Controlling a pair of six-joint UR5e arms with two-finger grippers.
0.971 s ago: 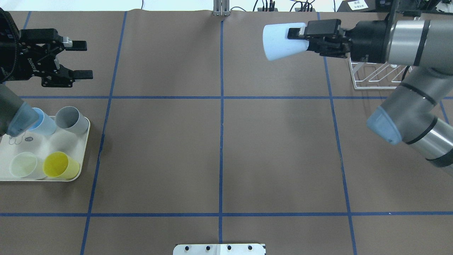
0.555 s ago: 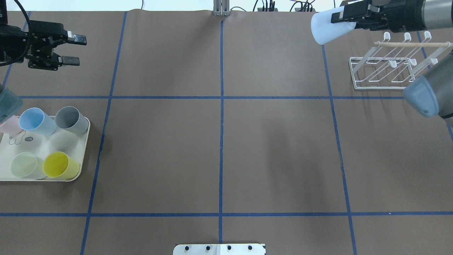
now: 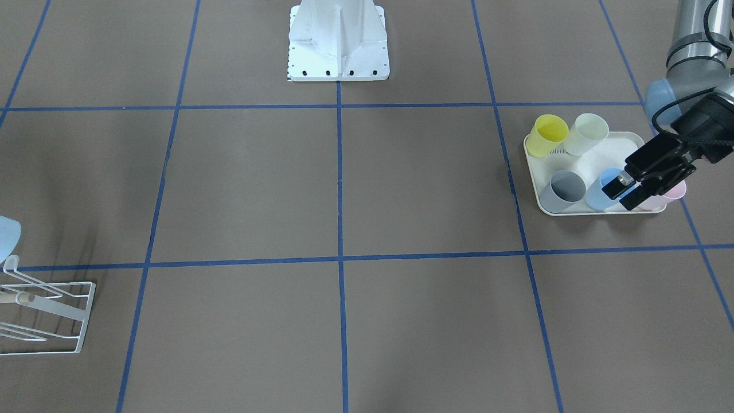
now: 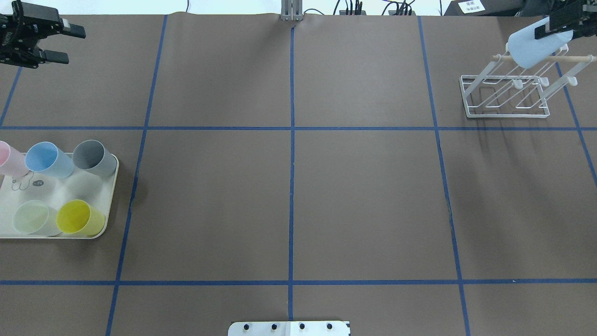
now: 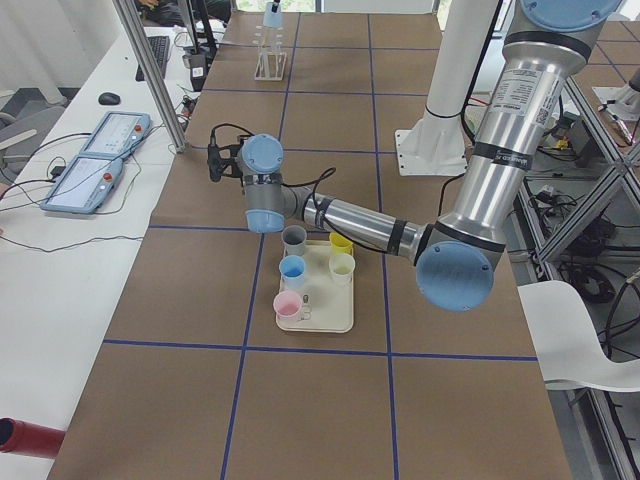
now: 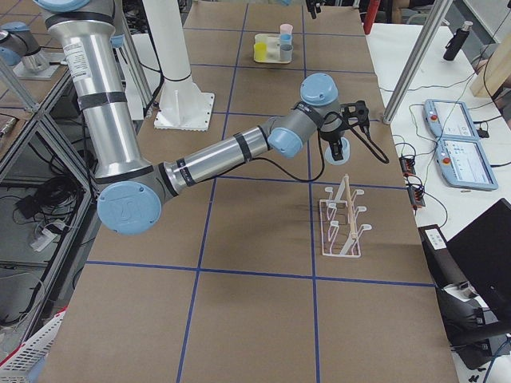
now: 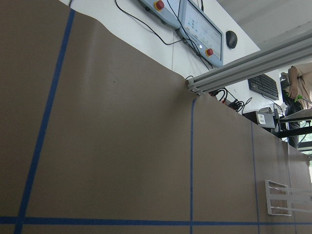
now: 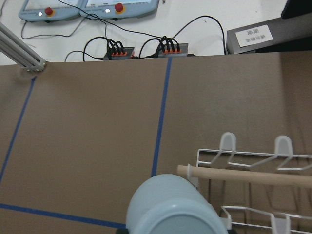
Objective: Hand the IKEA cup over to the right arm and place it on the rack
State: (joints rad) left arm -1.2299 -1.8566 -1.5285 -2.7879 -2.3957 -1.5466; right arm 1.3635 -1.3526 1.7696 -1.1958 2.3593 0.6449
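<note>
Jaws of my right gripper (image 4: 554, 29) pinch the pale-blue IKEA cup (image 4: 531, 46) by its narrow end, mouth slanting down-left across the dowel (image 4: 576, 58) of the rack (image 4: 507, 115); left gripper (image 4: 69, 45) hangs open, empty, far left.

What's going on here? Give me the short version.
The right gripper holds a pale blue cup tilted over the white rack, by its wooden dowel, not yet released. The left gripper is open and empty at the table's far corner. Five other cups sit on the tray.
</note>
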